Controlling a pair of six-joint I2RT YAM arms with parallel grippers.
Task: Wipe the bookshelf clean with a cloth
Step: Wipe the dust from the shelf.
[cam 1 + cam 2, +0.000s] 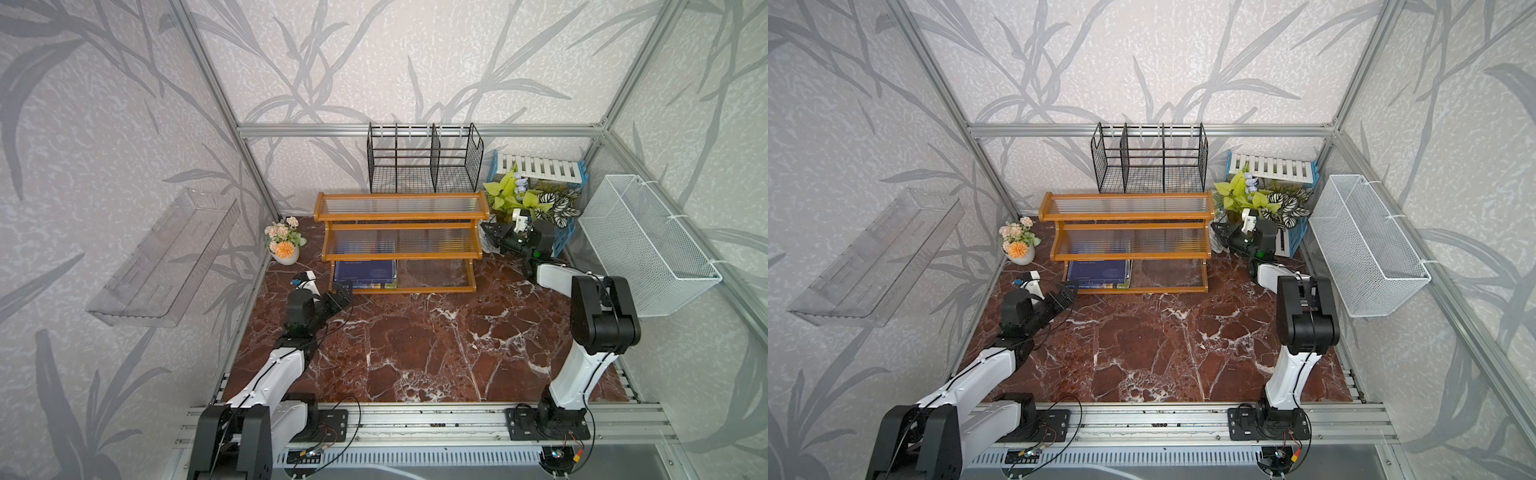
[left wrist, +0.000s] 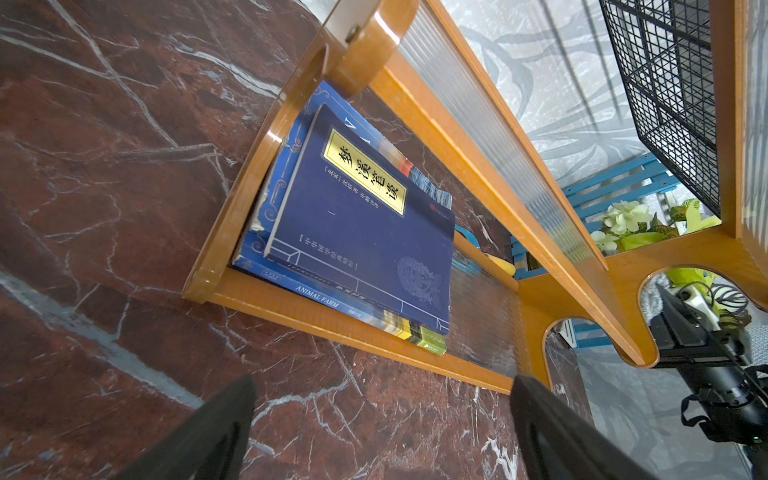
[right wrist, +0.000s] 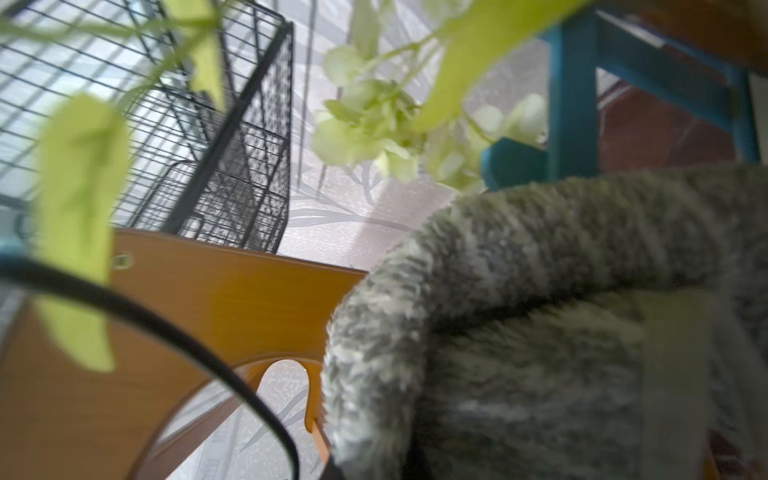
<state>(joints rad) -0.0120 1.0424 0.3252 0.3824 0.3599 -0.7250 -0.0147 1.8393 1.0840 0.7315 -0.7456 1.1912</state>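
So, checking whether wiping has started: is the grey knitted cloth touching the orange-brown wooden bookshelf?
Cannot tell. The right wrist view shows the grey knitted cloth overlapping the wooden bookshelf, too blurred to judge a gap.

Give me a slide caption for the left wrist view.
Open left gripper faces blue books stacked on the bottom tier of the bookshelf.

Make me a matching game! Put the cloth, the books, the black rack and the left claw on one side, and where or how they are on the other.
1. cloth
2. books
3. black wire rack
4. left end effector

A. bottom tier of the bookshelf
B. open
C. gripped by the right end effector
D. behind the bookshelf

Pairs: 1-C, 2-A, 3-D, 4-B
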